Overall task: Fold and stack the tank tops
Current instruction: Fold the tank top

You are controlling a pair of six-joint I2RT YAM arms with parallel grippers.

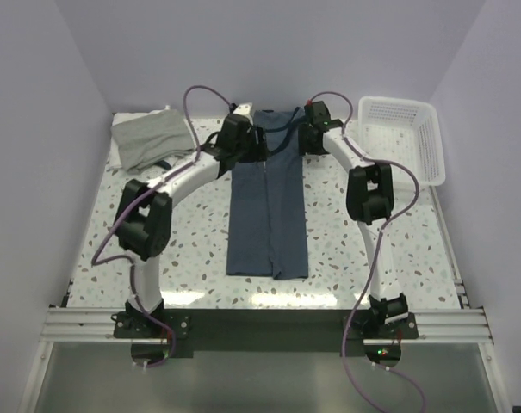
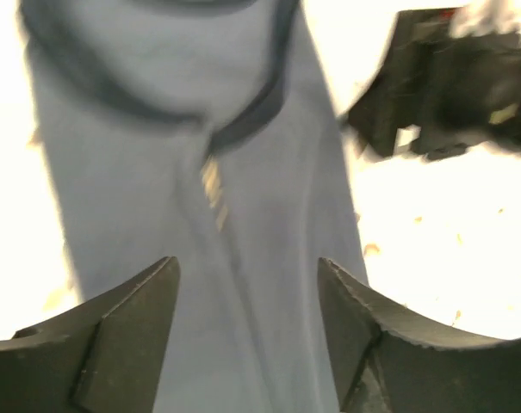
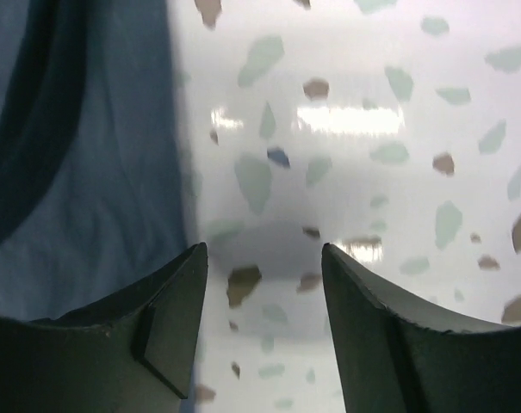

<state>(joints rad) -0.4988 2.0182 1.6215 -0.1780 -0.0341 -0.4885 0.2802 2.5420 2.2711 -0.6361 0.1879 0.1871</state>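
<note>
Navy tank top (image 1: 269,206): soft matt cloth, smooth with shallow creases; its darker trim is equally matt. Grey tank top (image 1: 152,139): matt cloth, rumpled. Counter (image 1: 372,258): hard, smooth, speckled stone-look surface, glossy enough to mirror the lamps. Basket (image 1: 433,153): white plastic, open mesh walls. Left end effector (image 2: 247,335) and right end effector (image 3: 264,301): black matt fingers, plastic in look, edges slightly rough. Rail (image 1: 79,325): bare grooved metal, satin finish.
</note>
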